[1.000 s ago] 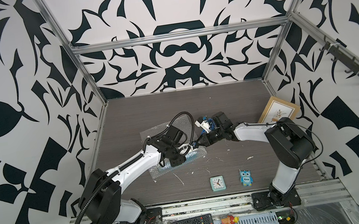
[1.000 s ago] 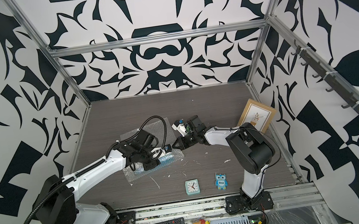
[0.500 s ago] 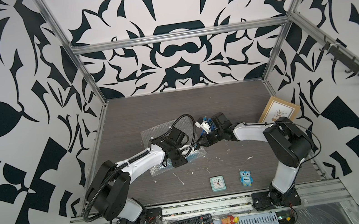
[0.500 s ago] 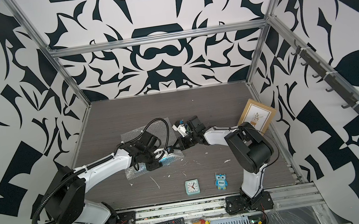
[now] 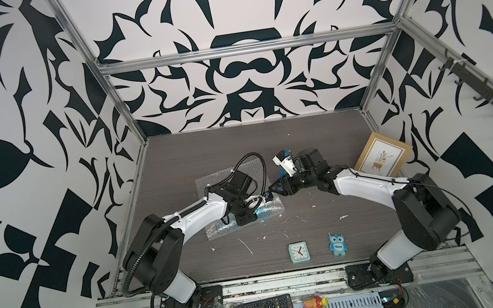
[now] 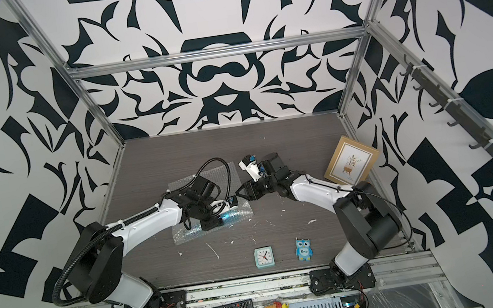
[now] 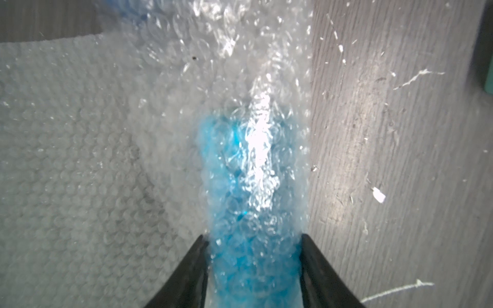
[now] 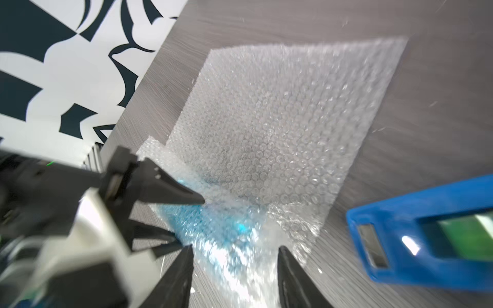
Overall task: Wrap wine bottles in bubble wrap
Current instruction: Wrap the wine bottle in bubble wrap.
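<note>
On the left half of the bench (image 5: 238, 149) the bubble wrap (image 5: 208, 183) lies flat. Its edge nearest to me is rolled up over the wine bottle (image 7: 240, 213). I can see the bottle's bright blue through the bubbles. It lies on its side inside the roll, near the middle of the bench.

My left fingers (image 5: 245, 218) sit on the roll, one on each side of it. They press on the wrap, so they are grasping the wine bottle through it.

Just to the right, my right fingers (image 5: 273, 188) point at the end of the roll. They are spread apart and released. The shiny end of the wrap sits between them, and I cannot see them press on it. In the right wrist view, a blue tape dispenser (image 8: 426, 221) shows close beside them.

Nearer to me stands a small clock (image 5: 298, 252). Right of it is a blue owl toy (image 5: 338, 244). A picture frame (image 5: 381, 158) stands by the right wall. Little white bits dot the bench.
</note>
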`<state>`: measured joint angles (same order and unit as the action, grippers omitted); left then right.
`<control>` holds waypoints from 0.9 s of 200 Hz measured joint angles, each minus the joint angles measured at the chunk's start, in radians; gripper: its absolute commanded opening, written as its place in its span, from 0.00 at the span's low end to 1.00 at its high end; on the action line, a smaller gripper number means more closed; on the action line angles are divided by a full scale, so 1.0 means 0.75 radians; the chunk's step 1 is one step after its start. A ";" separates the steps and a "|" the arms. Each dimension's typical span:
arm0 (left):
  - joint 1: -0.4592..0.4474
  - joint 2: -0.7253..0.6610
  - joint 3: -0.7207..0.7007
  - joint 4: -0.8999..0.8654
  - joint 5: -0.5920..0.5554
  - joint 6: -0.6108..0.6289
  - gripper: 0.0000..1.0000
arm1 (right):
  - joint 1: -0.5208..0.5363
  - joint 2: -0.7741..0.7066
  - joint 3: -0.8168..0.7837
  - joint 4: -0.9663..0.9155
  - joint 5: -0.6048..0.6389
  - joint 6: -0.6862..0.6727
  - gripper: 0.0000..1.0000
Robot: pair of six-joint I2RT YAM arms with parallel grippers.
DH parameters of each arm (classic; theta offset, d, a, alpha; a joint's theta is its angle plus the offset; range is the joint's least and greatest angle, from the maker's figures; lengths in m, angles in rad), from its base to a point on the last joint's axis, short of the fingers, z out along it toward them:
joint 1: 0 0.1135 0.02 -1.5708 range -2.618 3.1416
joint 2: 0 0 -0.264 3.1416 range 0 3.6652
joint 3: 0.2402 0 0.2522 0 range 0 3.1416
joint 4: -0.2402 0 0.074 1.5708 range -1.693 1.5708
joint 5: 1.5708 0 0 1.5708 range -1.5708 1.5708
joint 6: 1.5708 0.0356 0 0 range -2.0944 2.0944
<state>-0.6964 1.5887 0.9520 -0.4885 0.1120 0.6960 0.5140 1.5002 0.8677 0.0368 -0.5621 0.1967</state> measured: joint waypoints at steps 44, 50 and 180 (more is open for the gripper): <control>0.081 0.070 0.106 -0.117 0.128 -0.013 0.36 | 0.020 -0.371 -0.267 0.022 0.185 -0.316 0.63; 0.093 0.079 0.119 -0.131 0.147 -0.017 0.36 | 0.039 -0.417 -0.311 0.037 0.215 -0.370 0.65; 0.184 0.237 0.294 -0.334 0.398 -0.055 0.38 | 0.551 0.022 -0.260 0.255 0.653 -1.515 0.76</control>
<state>-0.5583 1.7660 1.1725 -0.7387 0.4107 0.6544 0.9272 1.5166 0.6724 0.2279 -0.0723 -0.9398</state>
